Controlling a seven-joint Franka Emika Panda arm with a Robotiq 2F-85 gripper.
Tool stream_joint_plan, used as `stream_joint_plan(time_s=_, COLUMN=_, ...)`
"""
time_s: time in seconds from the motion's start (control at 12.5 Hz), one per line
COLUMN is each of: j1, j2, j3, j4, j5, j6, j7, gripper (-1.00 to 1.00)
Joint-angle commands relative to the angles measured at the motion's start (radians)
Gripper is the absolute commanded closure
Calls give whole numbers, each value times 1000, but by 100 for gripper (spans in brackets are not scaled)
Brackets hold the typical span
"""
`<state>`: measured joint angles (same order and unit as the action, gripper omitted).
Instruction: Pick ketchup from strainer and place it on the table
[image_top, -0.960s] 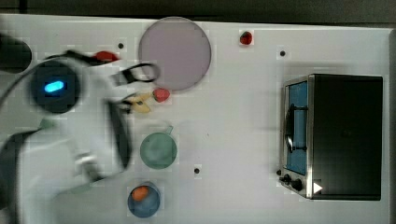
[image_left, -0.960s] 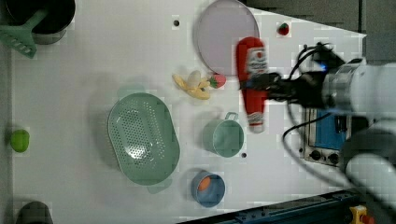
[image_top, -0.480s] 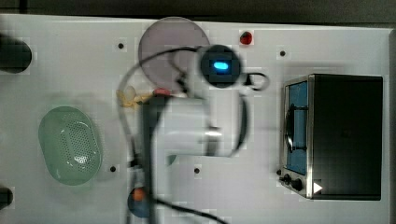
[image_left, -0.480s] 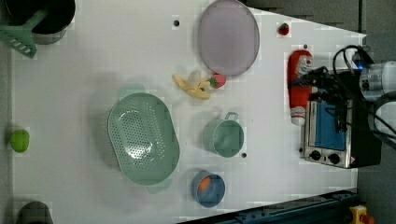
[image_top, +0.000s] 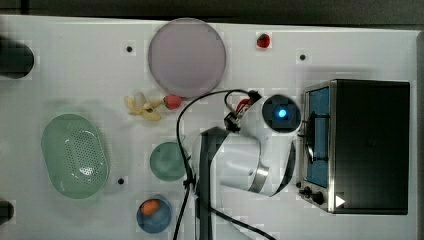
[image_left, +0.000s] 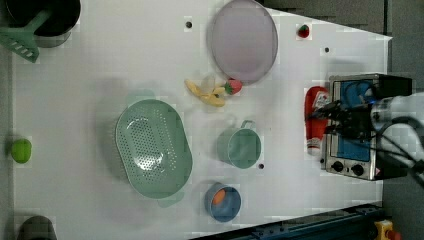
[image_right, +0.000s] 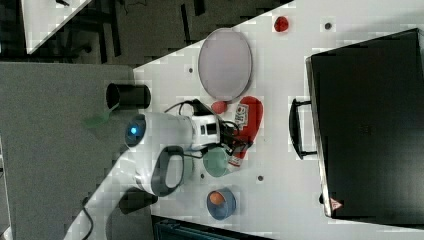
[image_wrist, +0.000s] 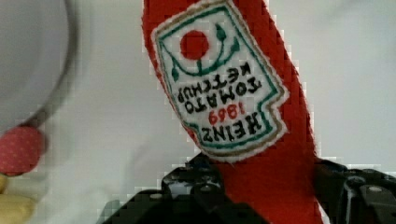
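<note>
My gripper (image_left: 334, 119) is shut on the ketchup (image_left: 316, 119), a red bottle with a white printed label, gripping it below the label. In the wrist view the black fingers (image_wrist: 194, 186) press both sides of the ketchup (image_wrist: 224, 88). In the left view the bottle is just left of the toaster oven, over the white table (image_left: 100, 60). The right view shows the ketchup (image_right: 248, 122) in front of the gripper (image_right: 231, 136). The pale green strainer (image_left: 152, 147) stands empty at the left view's middle, far from the gripper; the top view shows the strainer (image_top: 75, 155) at its left.
A toaster oven (image_top: 362, 145) stands right beside the arm. A grey plate (image_top: 186, 57), a banana (image_top: 142, 107) and strawberry (image_top: 173, 102), a green cup (image_top: 167, 161) and a blue bowl (image_top: 153, 215) lie between strainer and arm. Another strawberry (image_top: 263, 40) sits at the back.
The arm has carried the ketchup across the table, from near the cup and plate toward the toaster oven, to the right in the left view. The strainer stays put.
</note>
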<state>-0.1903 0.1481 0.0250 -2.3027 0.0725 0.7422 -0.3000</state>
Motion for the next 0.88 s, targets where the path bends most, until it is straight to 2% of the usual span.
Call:
stream_joint_plan(time_s=0.08, j1=52, j2=43, j3=47, j4=-42, j5=-20, j6=134, j7=-49, gripper=-17)
stream_joint_plan(time_s=0.16, j1=52, j2=72, j3=47, j4=-48, j5=-38, j6=172, j7=-49, gripper=-23)
stream_joint_plan(time_s=0.4, j1=52, j2=167, j3=47, j4=-48, j5=-60, j6=261, j7=-49, gripper=-85)
stream_joint_plan(time_s=0.48, j1=52, j2=178, j3=47, j4=-45, j5=-60, j6=284, j7=-50, gripper=-99)
stream_joint_plan(time_s=0.72, j1=52, j2=111, j3=53, j4=-14, j5=-59, j6=273, j7=-45, gripper=-100)
stream_joint_plan(time_s=0.88, j1=52, j2=21, j3=53, j4=29, j5=-59, j6=181, j7=-45, gripper=-100)
